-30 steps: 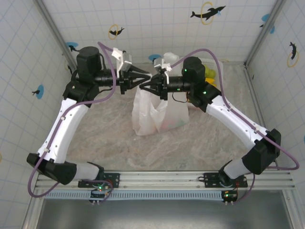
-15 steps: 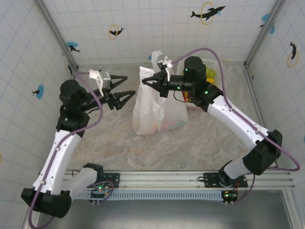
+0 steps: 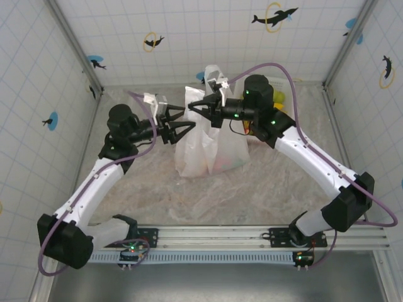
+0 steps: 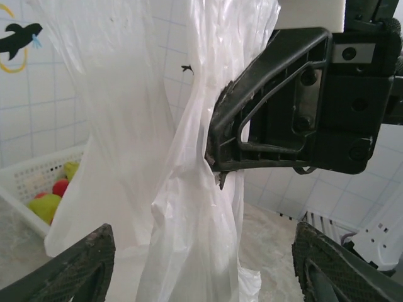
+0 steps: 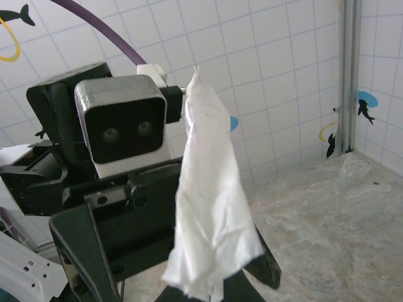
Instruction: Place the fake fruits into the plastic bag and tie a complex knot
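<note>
White plastic bag (image 3: 211, 148) stands mid-frame, loaded. A twisted strip of it is pinched by right gripper (image 3: 191, 107), with left gripper (image 3: 188, 117) spread beside. Some fake fruits (image 4: 45, 202) sit in basket (image 4: 25, 179), lower left in the left wrist view. Knot looks unstarted.

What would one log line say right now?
bag: upright | left fingers: open, empty | right fingers: shut on its handle

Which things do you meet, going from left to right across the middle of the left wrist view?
Basket holding fruits → bag → right gripper, shut on the bag.
</note>
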`<state>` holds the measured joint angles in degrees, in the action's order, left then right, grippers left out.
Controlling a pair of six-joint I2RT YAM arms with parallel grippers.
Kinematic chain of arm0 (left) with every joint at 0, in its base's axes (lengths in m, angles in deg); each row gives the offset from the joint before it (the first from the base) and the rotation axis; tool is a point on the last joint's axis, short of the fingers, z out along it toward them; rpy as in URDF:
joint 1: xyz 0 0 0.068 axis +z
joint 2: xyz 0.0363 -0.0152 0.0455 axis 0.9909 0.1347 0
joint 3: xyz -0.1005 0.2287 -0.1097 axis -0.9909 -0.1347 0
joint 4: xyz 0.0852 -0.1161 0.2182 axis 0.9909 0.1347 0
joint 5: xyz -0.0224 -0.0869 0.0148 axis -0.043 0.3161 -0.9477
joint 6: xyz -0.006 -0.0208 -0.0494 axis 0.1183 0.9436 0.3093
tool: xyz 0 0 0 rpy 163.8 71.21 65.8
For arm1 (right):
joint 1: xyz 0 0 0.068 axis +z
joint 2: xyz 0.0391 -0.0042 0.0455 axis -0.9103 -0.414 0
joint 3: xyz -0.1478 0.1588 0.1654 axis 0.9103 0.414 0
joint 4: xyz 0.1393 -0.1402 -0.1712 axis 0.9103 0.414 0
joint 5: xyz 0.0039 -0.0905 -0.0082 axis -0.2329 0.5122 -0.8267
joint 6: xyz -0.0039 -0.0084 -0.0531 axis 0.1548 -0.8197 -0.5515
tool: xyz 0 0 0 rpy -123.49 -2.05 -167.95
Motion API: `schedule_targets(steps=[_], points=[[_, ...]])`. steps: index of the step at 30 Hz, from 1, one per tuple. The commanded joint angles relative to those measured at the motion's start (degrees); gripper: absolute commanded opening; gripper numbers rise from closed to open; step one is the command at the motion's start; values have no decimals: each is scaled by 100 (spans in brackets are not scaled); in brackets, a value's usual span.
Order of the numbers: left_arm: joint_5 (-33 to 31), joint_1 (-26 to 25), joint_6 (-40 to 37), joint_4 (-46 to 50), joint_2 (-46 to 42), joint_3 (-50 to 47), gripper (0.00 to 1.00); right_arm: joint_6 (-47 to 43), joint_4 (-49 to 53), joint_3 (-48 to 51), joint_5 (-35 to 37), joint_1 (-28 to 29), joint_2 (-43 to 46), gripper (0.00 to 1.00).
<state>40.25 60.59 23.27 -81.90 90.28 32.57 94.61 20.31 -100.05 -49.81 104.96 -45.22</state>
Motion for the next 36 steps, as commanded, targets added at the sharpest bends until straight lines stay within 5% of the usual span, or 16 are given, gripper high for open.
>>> schedule_targets(steps=[1,10,25,29,36], points=[[184,-165,41,-349,173,229,64,95,-369,-238,139,35,225,0],[168,-305,-92,-375,428,51,25,272,-521,-264,244,40,306,0],[281,-362,-13,-1008,509,-525,0,340,-371,-398,296,-38,467,0],[218,-357,-148,-814,445,-523,0,333,-25,-430,49,-348,746,29],[141,-354,-234,-727,453,-503,0,347,181,82,-426,-1454,1926,62]])
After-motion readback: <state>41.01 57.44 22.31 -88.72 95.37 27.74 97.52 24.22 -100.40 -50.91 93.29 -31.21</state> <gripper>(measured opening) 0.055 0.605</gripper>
